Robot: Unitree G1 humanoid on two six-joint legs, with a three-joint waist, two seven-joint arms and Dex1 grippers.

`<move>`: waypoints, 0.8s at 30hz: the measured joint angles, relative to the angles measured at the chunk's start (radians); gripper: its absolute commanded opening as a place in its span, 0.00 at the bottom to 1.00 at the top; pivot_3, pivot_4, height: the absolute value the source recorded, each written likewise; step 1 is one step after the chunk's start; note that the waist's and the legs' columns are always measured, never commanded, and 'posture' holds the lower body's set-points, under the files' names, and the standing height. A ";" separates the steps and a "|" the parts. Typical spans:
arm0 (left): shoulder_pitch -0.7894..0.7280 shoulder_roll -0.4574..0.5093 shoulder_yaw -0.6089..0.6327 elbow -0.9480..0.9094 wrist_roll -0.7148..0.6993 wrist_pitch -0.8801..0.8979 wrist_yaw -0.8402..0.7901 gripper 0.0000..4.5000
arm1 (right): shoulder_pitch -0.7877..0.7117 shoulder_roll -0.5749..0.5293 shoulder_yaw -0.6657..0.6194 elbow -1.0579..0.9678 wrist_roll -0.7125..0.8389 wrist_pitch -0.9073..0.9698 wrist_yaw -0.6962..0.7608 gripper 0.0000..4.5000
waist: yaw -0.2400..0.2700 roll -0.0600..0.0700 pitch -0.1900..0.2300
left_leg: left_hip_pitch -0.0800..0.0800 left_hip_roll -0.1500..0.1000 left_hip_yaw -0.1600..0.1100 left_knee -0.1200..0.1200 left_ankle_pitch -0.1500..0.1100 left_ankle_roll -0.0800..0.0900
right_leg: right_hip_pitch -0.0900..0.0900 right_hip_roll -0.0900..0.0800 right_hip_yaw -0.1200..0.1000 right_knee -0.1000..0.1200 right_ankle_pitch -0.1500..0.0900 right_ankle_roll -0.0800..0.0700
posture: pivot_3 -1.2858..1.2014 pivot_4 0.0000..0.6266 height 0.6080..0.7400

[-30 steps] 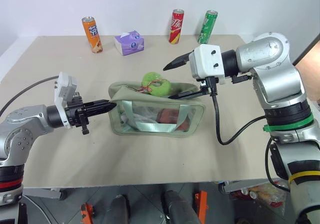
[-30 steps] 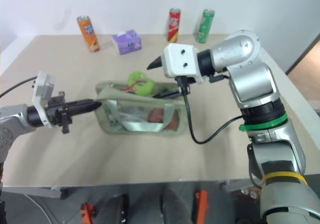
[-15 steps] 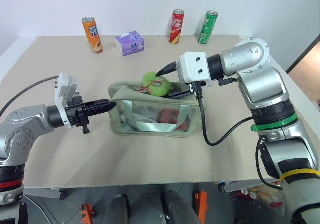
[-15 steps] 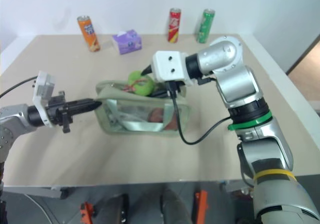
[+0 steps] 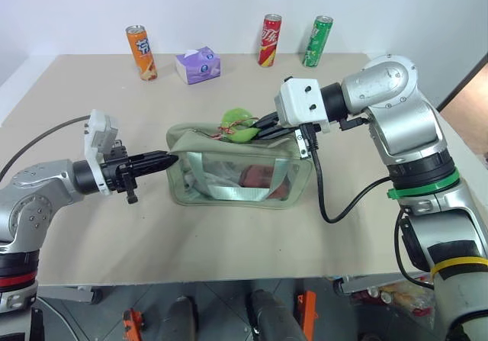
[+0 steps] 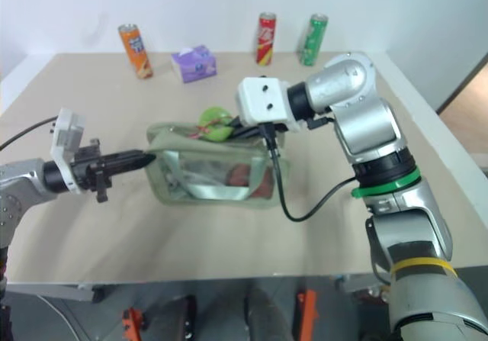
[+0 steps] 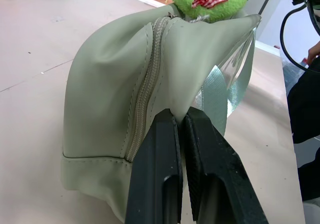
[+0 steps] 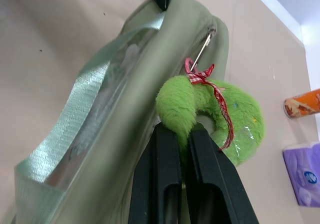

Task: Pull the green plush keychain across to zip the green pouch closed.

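Beige counter (image 5: 91,265) holds the green pouch (image 5: 229,184) at centre, zipper not yet drawn across. Left fingers (image 7: 172,184) are pinched closed on the pouch's end at its 9 o'clock side, arm level. Right fingers (image 8: 175,184) are closed on the green plush keychain (image 5: 238,125) at the pouch's 12 o'clock edge, angled down. Pulling it across remains.

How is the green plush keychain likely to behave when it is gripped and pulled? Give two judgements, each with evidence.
Probably soft and squashy: the green plush keychain bulges around the right hand shut on it. Likely light: it hangs from a thin clip on the green pouch. The floppy pouch may shift unless the left hand holds its end.
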 measured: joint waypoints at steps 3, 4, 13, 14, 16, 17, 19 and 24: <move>-0.005 -0.002 -0.002 0.005 0.000 0.000 -0.002 0.00 | 0.000 -0.048 -0.002 0.014 -0.002 -0.004 0.016 0.00 | 0.001 0.000 0.000 | 0.000 0.000 0.000 0.000 0.000 0.000 | 0.000 0.000 0.000 0.000 -0.001 -0.001 | 0.52 0.24 1.00; -0.007 -0.003 -0.004 0.006 0.000 0.000 -0.002 0.00 | 0.000 -0.070 -0.003 0.016 -0.001 -0.008 0.024 0.00 | 0.001 0.000 0.000 | 0.000 0.000 0.000 0.000 0.000 0.000 | 0.000 0.000 0.000 0.000 -0.001 -0.001 | 0.52 0.24 1.00; -0.026 -0.006 -0.019 0.027 0.002 0.000 -0.016 0.00 | 0.000 -0.186 -0.037 0.064 -0.013 -0.013 0.035 0.00 | 0.002 0.000 0.000 | 0.000 -0.001 0.000 0.001 0.000 0.000 | 0.000 -0.001 0.000 0.000 -0.001 -0.001 | 0.52 0.24 1.00; -0.028 -0.006 -0.019 0.029 0.003 0.000 -0.018 0.00 | 0.000 -0.202 -0.046 0.074 -0.020 -0.014 0.034 0.00 | 0.002 0.000 0.000 | 0.000 -0.001 0.001 0.001 0.000 0.000 | 0.000 -0.001 0.000 0.000 -0.001 -0.001 | 0.52 0.24 1.00; -0.034 -0.006 -0.020 0.034 0.003 -0.001 -0.020 0.00 | 0.000 -0.229 -0.049 0.077 -0.022 -0.011 0.035 0.00 | 0.001 0.000 0.000 | 0.000 -0.001 0.001 0.001 0.000 0.000 | 0.000 -0.001 0.001 0.000 -0.001 -0.001 | 0.52 0.24 1.00; -0.037 -0.006 -0.022 0.035 0.004 -0.001 -0.021 0.00 | 0.002 -0.246 -0.049 0.075 -0.023 -0.007 0.041 0.00 | 0.001 0.000 0.000 | 0.000 -0.001 0.001 0.001 0.000 0.000 | 0.000 -0.001 0.001 0.000 -0.001 -0.001 | 0.52 0.24 1.00; -0.039 -0.007 -0.024 0.035 0.005 -0.001 -0.023 0.00 | 0.024 -0.291 -0.051 0.071 -0.024 -0.004 0.058 0.00 | 0.004 0.000 0.000 | 0.000 -0.001 0.000 0.001 0.000 0.000 | 0.000 -0.001 0.000 0.000 -0.001 -0.001 | 0.52 0.24 1.00; -0.039 -0.007 -0.026 0.035 0.009 -0.001 -0.025 0.00 | 0.174 -0.424 -0.087 0.051 -0.048 0.006 0.063 0.00 | 0.004 0.000 0.000 | 0.000 -0.002 0.001 0.001 0.000 0.000 | 0.000 -0.002 0.001 -0.001 -0.002 -0.001 | 0.52 0.24 1.00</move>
